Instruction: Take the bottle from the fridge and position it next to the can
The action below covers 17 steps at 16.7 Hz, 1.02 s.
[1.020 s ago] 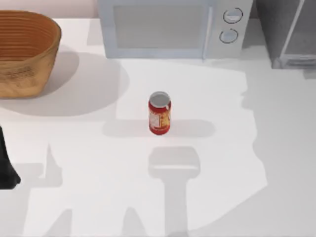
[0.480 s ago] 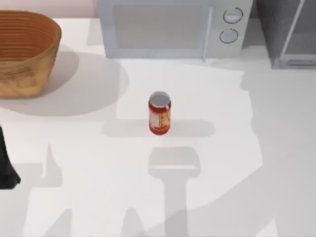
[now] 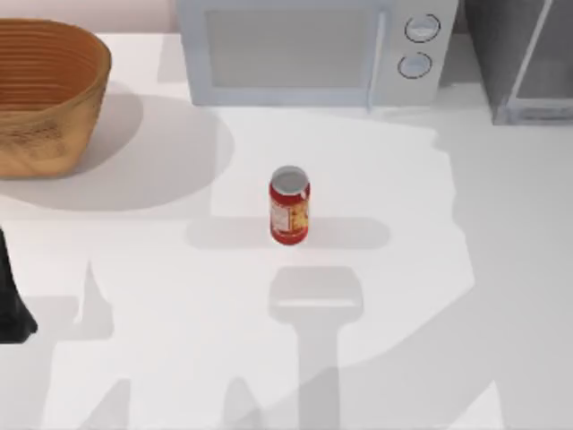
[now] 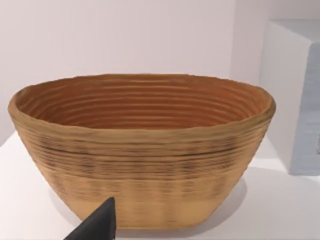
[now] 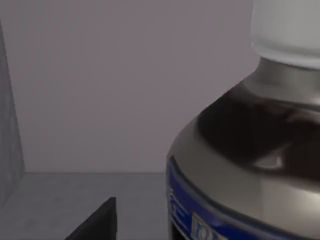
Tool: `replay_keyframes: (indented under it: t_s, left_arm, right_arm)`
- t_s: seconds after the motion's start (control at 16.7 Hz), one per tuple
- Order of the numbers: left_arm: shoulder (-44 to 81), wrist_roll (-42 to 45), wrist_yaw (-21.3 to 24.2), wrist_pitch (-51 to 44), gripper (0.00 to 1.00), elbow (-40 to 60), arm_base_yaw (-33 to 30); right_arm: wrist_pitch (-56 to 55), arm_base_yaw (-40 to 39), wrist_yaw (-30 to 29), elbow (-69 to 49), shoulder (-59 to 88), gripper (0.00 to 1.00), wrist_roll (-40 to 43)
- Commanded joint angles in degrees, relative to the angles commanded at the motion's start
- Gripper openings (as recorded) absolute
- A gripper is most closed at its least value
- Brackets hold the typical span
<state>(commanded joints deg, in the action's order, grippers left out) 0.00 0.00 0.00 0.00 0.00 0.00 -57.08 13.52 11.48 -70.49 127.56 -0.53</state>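
Right gripper finger state cannot be told; one dark fingertip (image 5: pixel 97 222) sits just beside the bottle (image 5: pixel 245 165) inside the fridge (image 5: pixel 75 200): likely rigid, liquid-heavy, smooth, best held at the labelled body, for placing beside the can (image 3: pixel 289 206).

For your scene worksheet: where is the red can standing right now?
The red can stands upright near the table's middle in the top view, in front of the white microwave and right of the woven basket.

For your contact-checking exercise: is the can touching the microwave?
Apart. The top view shows the can standing alone mid-table, with a bare stretch of table between it and the microwave at the back.
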Motion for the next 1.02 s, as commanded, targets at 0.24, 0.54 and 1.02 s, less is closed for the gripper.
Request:
replay_keyframes:
  t_s: [0.24,0.54,1.02]
  left_arm:
    - [0.0,0.0,0.0,0.0,1.0,0.0,0.0]
    - [0.0,0.0,0.0,0.0,1.0,0.0,0.0]
    - [0.0,0.0,0.0,0.0,1.0,0.0,0.0]
  right_arm:
    - [0.0,0.0,0.0,0.0,0.0,0.62,0.0]
    - [0.0,0.0,0.0,0.0,0.0,0.25,0.0]
    - [0.0,0.0,0.0,0.0,0.0,0.0,0.0]
